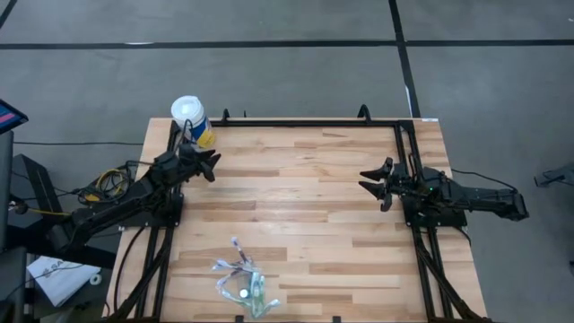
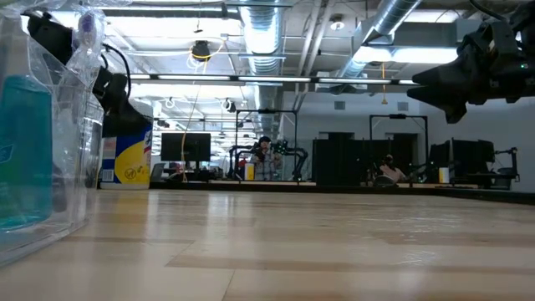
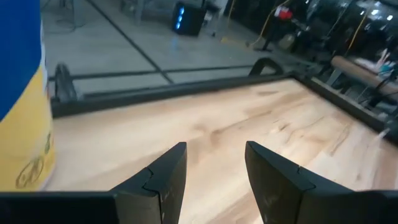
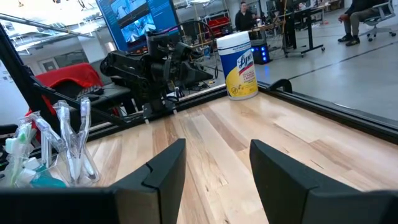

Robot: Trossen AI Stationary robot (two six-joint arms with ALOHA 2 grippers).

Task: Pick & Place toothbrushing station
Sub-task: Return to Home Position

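Observation:
The toothbrushing station (image 1: 240, 280) is a see-through plastic holder with slim pale brushes and a teal-and-white tube. It stands on the wooden table near the front edge, left of centre. In the low view the station (image 2: 46, 134) fills the left side; in the right wrist view the station (image 4: 59, 149) shows at the left. My left gripper (image 1: 213, 165) hovers open at the table's far left, beside the canister. My right gripper (image 1: 369, 182) hovers open at the right edge. The left fingers (image 3: 165, 177) and right fingers (image 4: 165, 171) both have nothing between them.
A white-lidded canister with a yellow label (image 1: 192, 119) stands at the table's far left corner, close to my left gripper. A black frame rail (image 1: 305, 122) runs along the table's far edge and sides. The bare wooden middle (image 1: 296, 197) lies between the arms.

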